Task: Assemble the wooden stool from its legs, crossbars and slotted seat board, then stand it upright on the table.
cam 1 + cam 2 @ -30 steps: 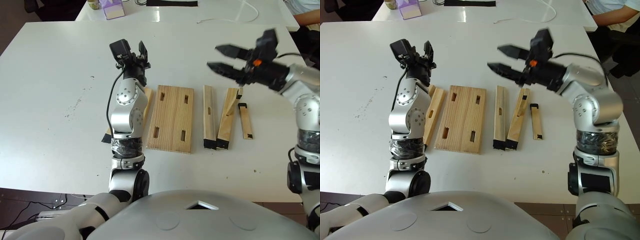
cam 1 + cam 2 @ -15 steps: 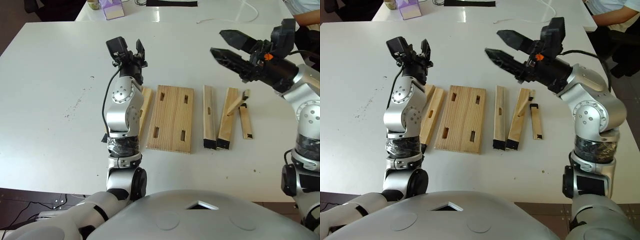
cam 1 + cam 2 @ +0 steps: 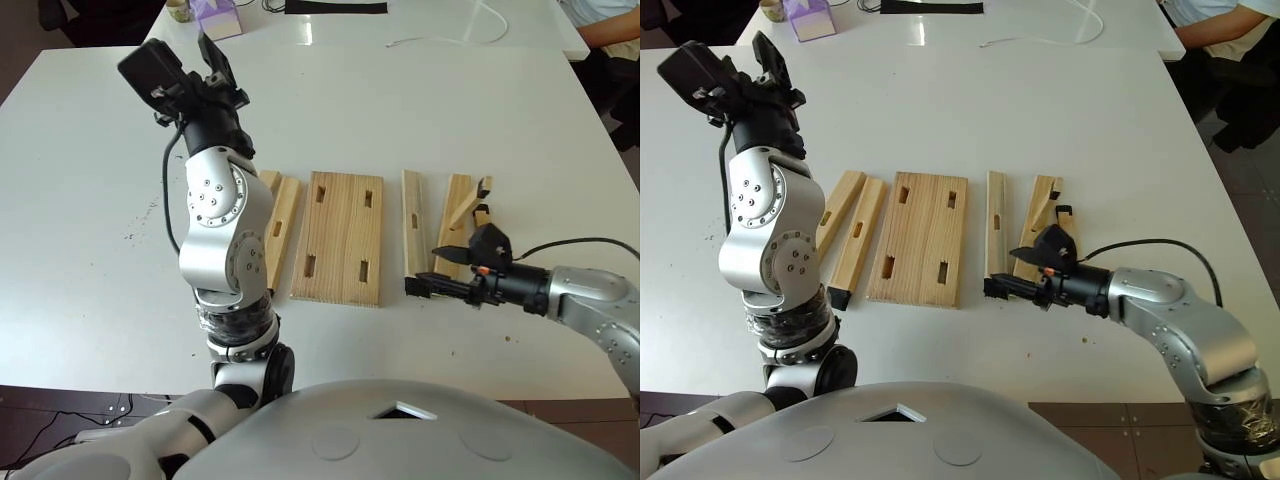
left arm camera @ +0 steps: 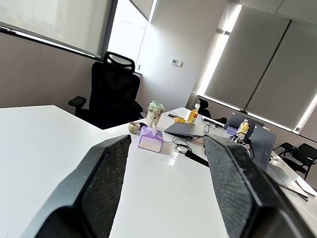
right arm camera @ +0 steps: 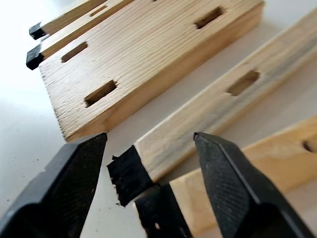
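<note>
Our right pincer (image 3: 422, 270) has dropped to the tabletop (image 3: 90, 220), spread astride a leg's (image 3: 412, 225) capped end, ready to grasp. Our left pincer (image 4: 168, 140) has lifted, also spread.

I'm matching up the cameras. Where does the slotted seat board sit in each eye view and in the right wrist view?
Left eye view: seat board lies flat at the picture's centre.
Right eye view: seat board sits slightly left of centre.
Right wrist view: seat board lies just beyond the black-tipped leg, slots up.
Shared landmark: that black-tipped leg, alongside the board's right edge.
</note>
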Controlling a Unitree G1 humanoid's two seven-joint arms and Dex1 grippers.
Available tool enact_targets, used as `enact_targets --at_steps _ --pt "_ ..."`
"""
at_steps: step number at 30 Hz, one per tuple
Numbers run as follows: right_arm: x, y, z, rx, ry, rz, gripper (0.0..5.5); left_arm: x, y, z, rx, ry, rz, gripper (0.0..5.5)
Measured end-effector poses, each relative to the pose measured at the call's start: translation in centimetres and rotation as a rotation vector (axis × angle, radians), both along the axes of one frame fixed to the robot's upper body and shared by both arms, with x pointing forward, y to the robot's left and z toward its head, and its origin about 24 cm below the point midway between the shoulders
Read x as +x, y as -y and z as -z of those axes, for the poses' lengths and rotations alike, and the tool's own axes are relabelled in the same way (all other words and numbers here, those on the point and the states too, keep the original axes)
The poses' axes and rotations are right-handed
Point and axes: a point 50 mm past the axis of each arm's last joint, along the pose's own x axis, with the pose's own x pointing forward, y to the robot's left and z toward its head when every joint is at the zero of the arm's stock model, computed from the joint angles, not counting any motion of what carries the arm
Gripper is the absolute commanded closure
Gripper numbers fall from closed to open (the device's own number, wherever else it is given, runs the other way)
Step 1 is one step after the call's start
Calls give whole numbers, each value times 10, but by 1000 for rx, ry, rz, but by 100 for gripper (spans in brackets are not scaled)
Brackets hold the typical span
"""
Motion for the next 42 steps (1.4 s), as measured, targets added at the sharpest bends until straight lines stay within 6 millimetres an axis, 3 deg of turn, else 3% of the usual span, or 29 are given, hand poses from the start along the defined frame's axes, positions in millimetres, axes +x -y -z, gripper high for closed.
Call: enact_targets --at_steps 6,11,16,25,30,42 --pt "22 2 1 -40 52 229 227 0 12 -5 -25 37 -10 277" --pt "27 -4 16 -77 70 432 227 17 23 17 -28 -55 49 277" --pt "25 -5 17 -80 70 445 227 25 28 29 -40 -91 83 277" --pt "22 3 10 -139 87 399 227 21 26 22 -62 -47 67 277" --pt "24 -8 17 -136 78 477 227 21 27 20 -58 -35 83 277" --pt "14 1 22 -186 36 625 227 23 35 23 -39 -47 147 277"
